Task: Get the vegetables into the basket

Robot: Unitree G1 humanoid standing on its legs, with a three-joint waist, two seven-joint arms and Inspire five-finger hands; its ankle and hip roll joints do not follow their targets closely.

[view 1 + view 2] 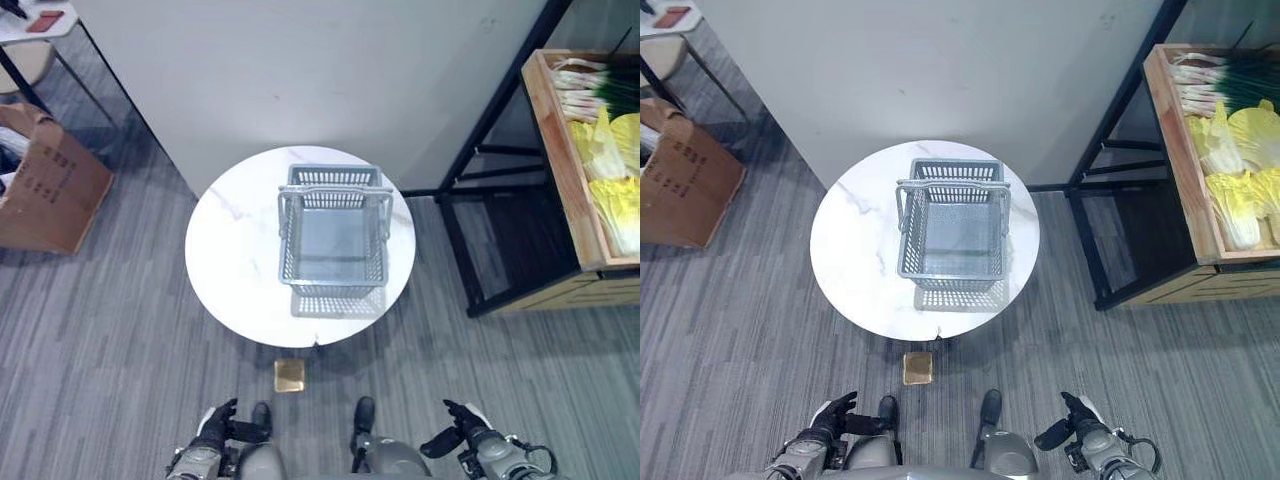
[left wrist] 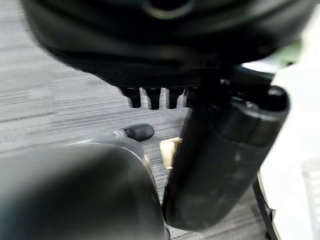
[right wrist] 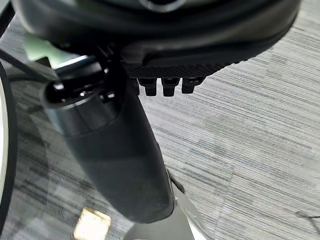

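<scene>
A grey plastic basket (image 1: 333, 235) is standing upright on the round white marble surface (image 1: 232, 250), slightly right of its middle, with its handles (image 1: 334, 192) lying across the rim and nothing showing inside it. The vegetables are lying well apart from it, in a wooden crate (image 1: 1173, 150) on a black-framed rack (image 1: 480, 160) off to the robot's right: green onions (image 1: 1215, 85) with white stalks at the far end and pale yellow cabbages (image 1: 1240, 165) nearer. The left hand (image 1: 214, 425) is hanging low at the near edge of the eye views, over the grey striped floor (image 1: 110, 350), its fingers (image 2: 150, 97) relaxed and nearly straight, holding nothing. The right hand (image 1: 458, 428) is hanging likewise at the lower right, its fingers (image 3: 170, 85) loosely extended and empty, with the thumb (image 3: 117, 150) standing out in front of them in its own wrist view. Both hands are sitting well short of the surface and far from the crate, so the vegetables are lying nowhere near either set of fingers. A small tan square block (image 1: 290, 375) is resting on the floor just beneath the near edge of the surface. A brown cardboard box (image 1: 45, 180) is sitting on the floor at the far left, beside a white wall (image 1: 320, 70).
</scene>
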